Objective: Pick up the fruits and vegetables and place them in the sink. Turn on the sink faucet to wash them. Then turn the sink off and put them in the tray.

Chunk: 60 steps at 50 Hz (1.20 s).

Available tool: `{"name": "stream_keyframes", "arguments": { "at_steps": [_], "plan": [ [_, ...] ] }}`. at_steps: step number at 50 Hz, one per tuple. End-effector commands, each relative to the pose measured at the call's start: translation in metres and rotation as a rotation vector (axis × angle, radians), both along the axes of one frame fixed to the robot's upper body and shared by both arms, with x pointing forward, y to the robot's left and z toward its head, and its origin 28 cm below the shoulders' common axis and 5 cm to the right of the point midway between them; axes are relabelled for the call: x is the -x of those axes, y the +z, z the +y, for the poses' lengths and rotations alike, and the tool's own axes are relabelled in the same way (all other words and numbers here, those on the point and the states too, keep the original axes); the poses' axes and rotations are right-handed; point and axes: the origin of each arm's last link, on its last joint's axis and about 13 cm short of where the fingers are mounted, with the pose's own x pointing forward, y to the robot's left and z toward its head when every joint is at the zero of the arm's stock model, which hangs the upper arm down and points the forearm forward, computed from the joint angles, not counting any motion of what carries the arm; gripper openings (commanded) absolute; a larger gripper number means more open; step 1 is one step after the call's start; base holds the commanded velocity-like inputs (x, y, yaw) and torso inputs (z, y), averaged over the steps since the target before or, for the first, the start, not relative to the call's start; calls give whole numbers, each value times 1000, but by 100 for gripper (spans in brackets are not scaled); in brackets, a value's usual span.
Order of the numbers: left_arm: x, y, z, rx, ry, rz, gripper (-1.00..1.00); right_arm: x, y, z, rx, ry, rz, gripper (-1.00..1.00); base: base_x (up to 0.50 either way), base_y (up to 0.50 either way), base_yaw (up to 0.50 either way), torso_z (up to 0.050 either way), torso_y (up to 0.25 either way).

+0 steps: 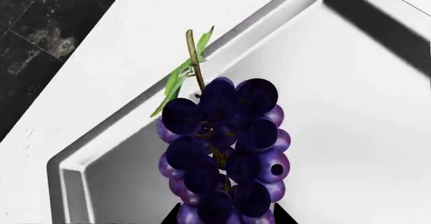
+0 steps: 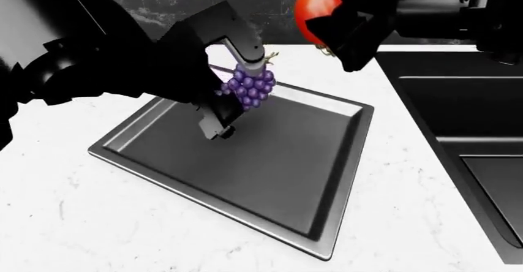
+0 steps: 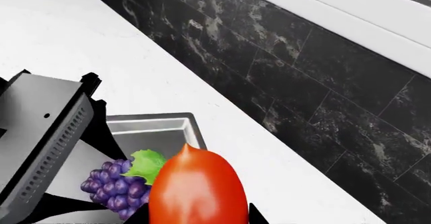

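Observation:
My left gripper [image 2: 237, 94] is shut on the bunch of purple grapes [image 2: 251, 87] and holds it above the far part of the grey metal tray [image 2: 163, 162]. In the left wrist view the grapes [image 1: 225, 158] with their green leaf hang over the tray's edge [image 1: 74, 176]. My right gripper [image 2: 331, 30] is shut on the red tomato [image 2: 316, 5] and holds it high above the counter, beyond the tray's far right corner. In the right wrist view the tomato [image 3: 195, 188] fills the jaws, with the grapes [image 3: 114, 188] to the left of it. The black sink [image 2: 474, 119] lies to the right. The faucet is out of view.
The tray rests on a white marble counter [image 2: 73, 217]. A dark tiled wall [image 3: 303, 72] runs behind the counter. The sink's edge [image 2: 388, 82] is close to the tray's right side.

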Motion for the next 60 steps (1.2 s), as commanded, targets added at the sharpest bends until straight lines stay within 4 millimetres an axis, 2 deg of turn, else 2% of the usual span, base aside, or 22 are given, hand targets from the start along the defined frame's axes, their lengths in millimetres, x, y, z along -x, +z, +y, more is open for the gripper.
{"name": "stream_keyframes", "arguments": {
  "at_steps": [1, 8, 9, 25, 35, 51, 60],
  "plan": [
    [-4, -13, -2, -68, -10, 18, -100, 0, -4, -3, 3, -4, -1, -100, 0, 0, 0, 0, 0],
    [-4, -17, 1, -85, -4, 30, -100, -2, -5, -1, 4, -3, 1, -100, 0, 0, 0, 0, 0],
    [-4, -17, 2, -87, -6, 28, 100, -2, -5, -1, 5, -2, 1, -100, 0, 0, 0, 0, 0],
    [-4, -8, 0, -65, -23, 14, 100, -1, -5, -2, 11, -6, -1, -100, 0, 0, 0, 0, 1],
    [11, 19, 4, 143, -32, 8, 100, -2, -11, -1, 11, -4, 18, -100, 0, 0, 0, 0, 0],
    [38, 46, 45, 484, 125, -126, 100, -3, -40, 2, 29, 3, 107, -100, 0, 0, 0, 0, 0],
    [44, 75, 60, 578, 172, -257, 100, -7, -55, 13, 51, 40, 153, -100, 0, 0, 0, 0, 0]
  ]
}}
